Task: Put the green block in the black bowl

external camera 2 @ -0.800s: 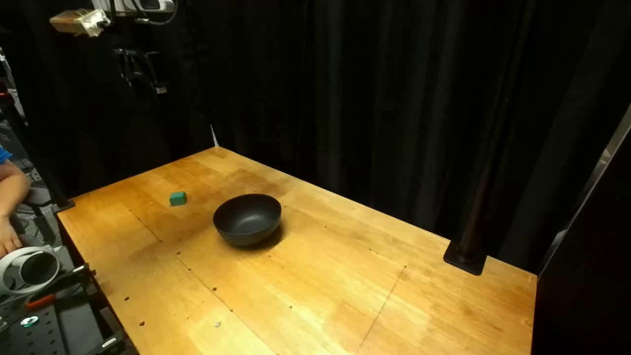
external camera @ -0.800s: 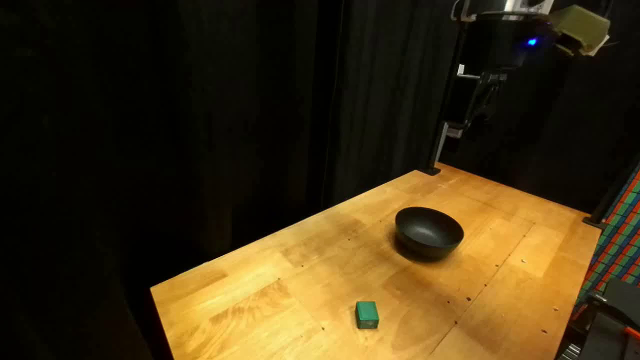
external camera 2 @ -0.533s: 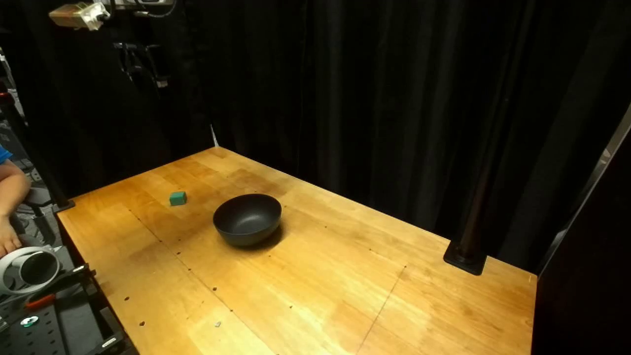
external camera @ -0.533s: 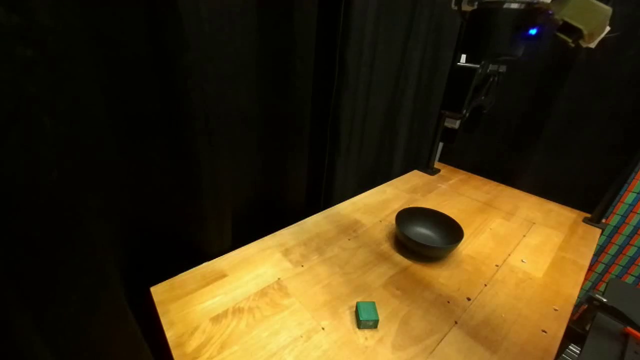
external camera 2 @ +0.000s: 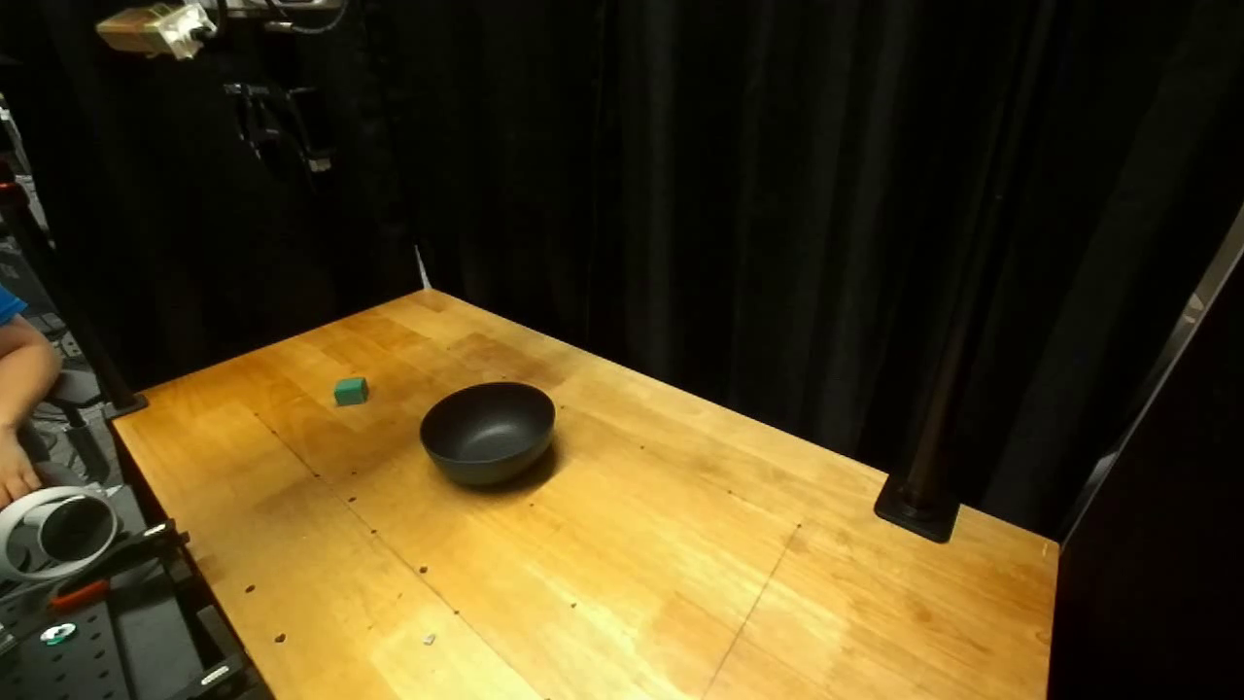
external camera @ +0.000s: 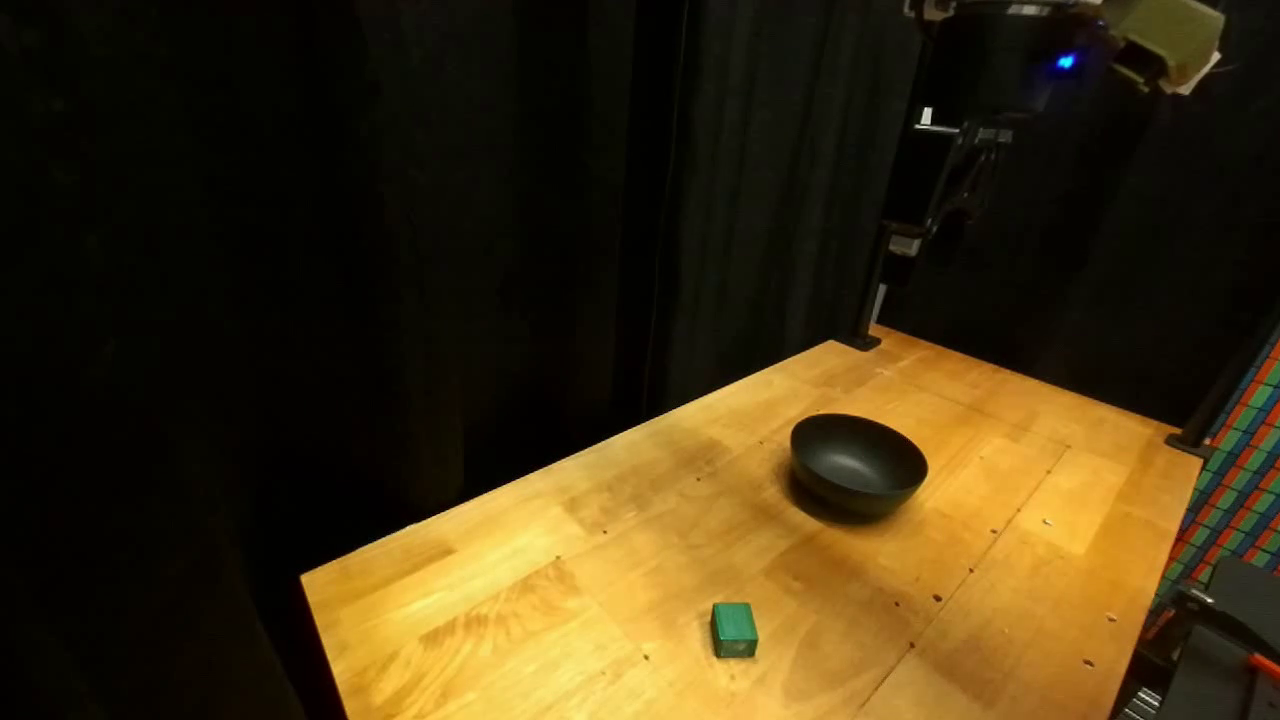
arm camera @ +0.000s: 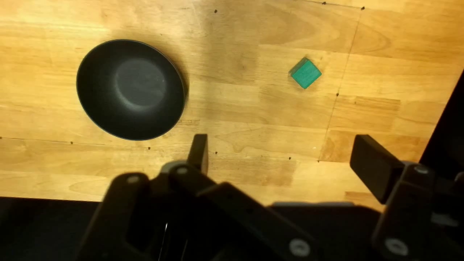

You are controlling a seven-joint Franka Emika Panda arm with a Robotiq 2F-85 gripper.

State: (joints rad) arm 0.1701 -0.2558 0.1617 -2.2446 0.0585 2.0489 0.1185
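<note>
The green block (external camera: 734, 630) lies on the wooden table in both exterior views (external camera 2: 351, 392). In the wrist view the green block (arm camera: 306, 73) is above and right of centre, turned cornerwise. The black bowl (external camera: 858, 468) stands upright apart from the block; it also shows in an exterior view (external camera 2: 489, 435) and in the wrist view (arm camera: 139, 85) at upper left. No block is in it. My gripper (arm camera: 281, 154) is open with nothing between its fingers. It hangs high above the table, dark against the curtain in both exterior views (external camera: 925, 215) (external camera 2: 287, 146).
The wooden table (external camera 2: 661, 544) has a black post base (external camera 2: 916, 507) on it near an edge. Black curtains (external camera 2: 739, 194) hang behind. Beside the table are a dark cart (external camera 2: 146, 622), a white round device (external camera 2: 58, 535) and a person's arm (external camera 2: 24, 374).
My gripper has risen a little, mostly between the oldest and the middle frames, and is almost still since then. The block and the bowl have not moved.
</note>
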